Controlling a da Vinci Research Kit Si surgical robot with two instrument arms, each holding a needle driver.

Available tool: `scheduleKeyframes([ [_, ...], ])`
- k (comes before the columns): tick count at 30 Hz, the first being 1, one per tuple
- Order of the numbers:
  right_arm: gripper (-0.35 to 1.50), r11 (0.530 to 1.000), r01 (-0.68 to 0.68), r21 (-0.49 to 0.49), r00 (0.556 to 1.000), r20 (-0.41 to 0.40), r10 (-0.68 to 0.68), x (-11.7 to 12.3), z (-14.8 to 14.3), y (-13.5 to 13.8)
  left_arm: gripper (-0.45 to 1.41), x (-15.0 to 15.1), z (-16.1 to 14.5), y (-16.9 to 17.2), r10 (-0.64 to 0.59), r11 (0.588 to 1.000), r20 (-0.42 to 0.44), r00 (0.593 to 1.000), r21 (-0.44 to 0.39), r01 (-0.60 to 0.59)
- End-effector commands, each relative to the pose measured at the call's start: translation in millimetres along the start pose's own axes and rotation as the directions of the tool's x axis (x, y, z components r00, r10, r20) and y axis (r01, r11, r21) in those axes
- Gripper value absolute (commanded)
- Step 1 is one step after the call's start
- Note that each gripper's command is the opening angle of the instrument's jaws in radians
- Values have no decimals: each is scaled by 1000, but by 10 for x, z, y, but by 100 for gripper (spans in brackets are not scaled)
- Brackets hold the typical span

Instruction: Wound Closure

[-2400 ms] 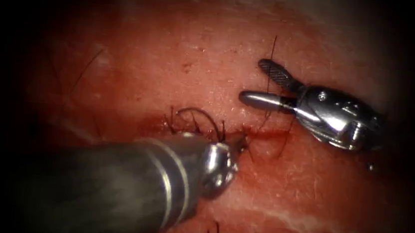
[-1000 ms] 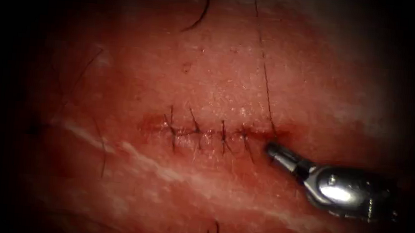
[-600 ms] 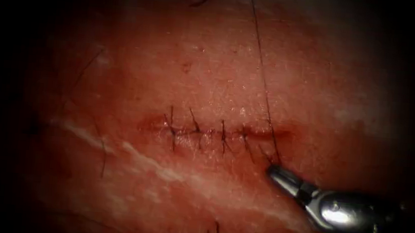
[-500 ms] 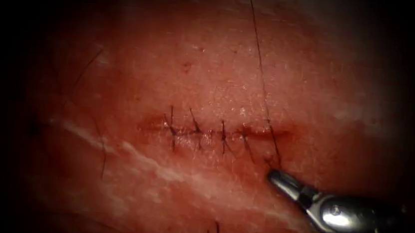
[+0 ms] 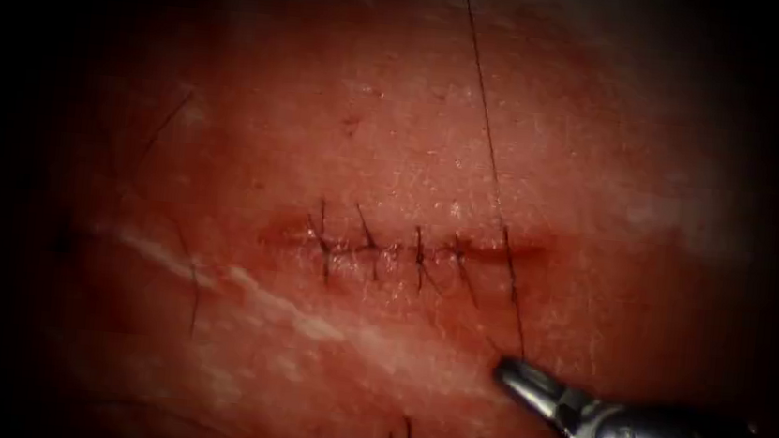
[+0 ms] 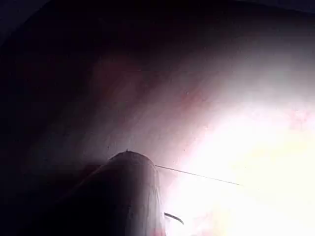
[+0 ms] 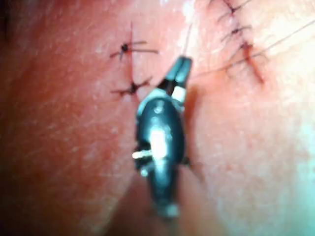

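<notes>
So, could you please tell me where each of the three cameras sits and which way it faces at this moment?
Endoscope view: above and in front of the tissue, facing the stitched cut; the right end effector, shut on the thread, enters from the picture's right.
Left wrist view: near the left arm's wrist, looking along its dark shaft at brightly lit tissue.
Right wrist view: near the right arm's wrist, looking along its end effector at the stitches.
Shared: both wrist views and the endoscope show the thread.

Pinkish-red tissue with pale whitish streaks below the cut; dark stitches cross its darker red line; black thread; shiny silver end effector.
</notes>
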Motion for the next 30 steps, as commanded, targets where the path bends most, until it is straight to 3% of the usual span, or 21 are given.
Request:
scheduleKeyframes([
  [1, -35, 1000, -3, 3, 1000, 5, 3, -12, -4, -12, -45, 3, 8, 1, 0, 1000, -1, 1000, 0, 0],
  [16, -35, 998, 56, 1, 998, 42, -56, -63, -31, -43, -45, -5, 31, -6, -1, 1000, -1, 1000, 21, 1],
  [30, -35, 999, 53, 4, 997, 58, -53, -77, -32, -53, -45, -12, 44, -4, 12, 999, 5, 1000, 49, -12],
])
